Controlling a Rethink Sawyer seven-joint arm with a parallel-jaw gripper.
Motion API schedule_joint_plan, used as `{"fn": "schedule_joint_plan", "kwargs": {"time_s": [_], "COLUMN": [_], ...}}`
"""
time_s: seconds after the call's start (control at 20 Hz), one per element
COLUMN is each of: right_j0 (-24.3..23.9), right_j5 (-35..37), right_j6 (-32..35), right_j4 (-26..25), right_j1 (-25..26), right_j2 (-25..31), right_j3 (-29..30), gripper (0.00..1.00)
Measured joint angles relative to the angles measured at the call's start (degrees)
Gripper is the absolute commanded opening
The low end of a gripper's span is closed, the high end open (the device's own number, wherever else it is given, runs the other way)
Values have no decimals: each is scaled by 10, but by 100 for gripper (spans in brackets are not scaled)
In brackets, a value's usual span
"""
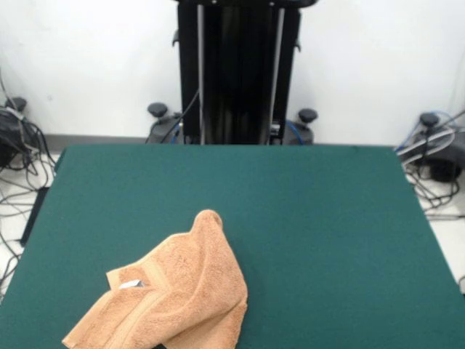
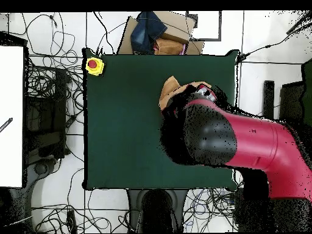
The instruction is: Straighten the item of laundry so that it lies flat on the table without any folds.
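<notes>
Even, bright, diffuse light falls on the dark green felt surface (image 1: 305, 218); the peach-orange terry towel (image 1: 182, 298) casts only faint shadow beside itself, without glare.

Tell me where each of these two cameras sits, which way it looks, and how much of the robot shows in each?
Front view: sits across the table, facing the black pedestal; the towel lies crumpled near the camera; no arm shows.
Overhead view: hangs above, looking straight down; the red and black arm covers part of the towel; the gripper is hidden.
Shared: the green table and the peach towel.
</notes>
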Motion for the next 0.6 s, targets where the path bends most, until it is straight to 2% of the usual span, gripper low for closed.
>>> {"fn": "schedule_joint_plan", "kwargs": {"time_s": [0.1,0.6], "right_j0": [-1,-4], "right_j5": [-19,-55], "right_j6": [0,0], "right_j4": [17,33], "right_j1": [13,33], "right_j2": [-2,-22], "right_j3": [25,73], "gripper": [0,0]}}
